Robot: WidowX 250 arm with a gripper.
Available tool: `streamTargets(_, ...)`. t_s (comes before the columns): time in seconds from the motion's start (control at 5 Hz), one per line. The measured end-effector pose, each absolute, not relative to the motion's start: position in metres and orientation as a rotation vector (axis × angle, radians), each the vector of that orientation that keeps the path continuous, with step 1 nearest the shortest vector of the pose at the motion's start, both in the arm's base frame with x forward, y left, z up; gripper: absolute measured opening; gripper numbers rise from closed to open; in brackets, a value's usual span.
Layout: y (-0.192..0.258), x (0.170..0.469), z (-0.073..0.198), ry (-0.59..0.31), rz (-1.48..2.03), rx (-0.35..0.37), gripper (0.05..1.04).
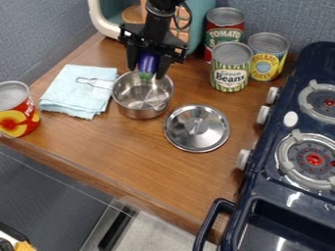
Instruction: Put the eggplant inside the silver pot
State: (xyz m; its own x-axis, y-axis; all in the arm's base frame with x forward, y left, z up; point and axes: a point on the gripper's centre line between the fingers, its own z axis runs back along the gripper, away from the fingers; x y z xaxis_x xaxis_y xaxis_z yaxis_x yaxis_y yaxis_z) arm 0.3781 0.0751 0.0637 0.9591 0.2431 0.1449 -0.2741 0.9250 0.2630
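Note:
My gripper [147, 72] hangs at the upper left of the middle, its fingers closed around the purple eggplant [148, 62]. The eggplant is upright between the fingers with its green end down, over the back part of the silver pot [139, 109]. That green end overlaps the pot's opening in the camera view; I cannot tell whether it is below the rim. The pot stands on the wooden counter with its handle toward the left, over a cloth.
A light blue cloth [77, 93] lies left of the pot, and a silver lid [196, 128] lies to its right. Cans [230, 68] stand behind on the right, another can [17, 115] at far left. A dark blue stove [262, 188] borders the right side.

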Motion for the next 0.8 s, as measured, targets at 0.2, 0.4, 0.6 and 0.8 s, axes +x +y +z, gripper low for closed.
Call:
streamTargets(0.2, 0.079, 0.363, 0.050, -0.072, 0.266, 0.301, 0.699)
streamTargets(0.4, 0.091, 0.337, 0.056, -0.095, 0.260, 0.286, 0.699)
streamTargets(0.6, 0.093, 0.333, 0.053, -0.082, 0.241, 0.234, 0.699)
streamTargets(0.8, 0.099, 0.336, 0.044, -0.045, 0.250, 0.231, 0.699)
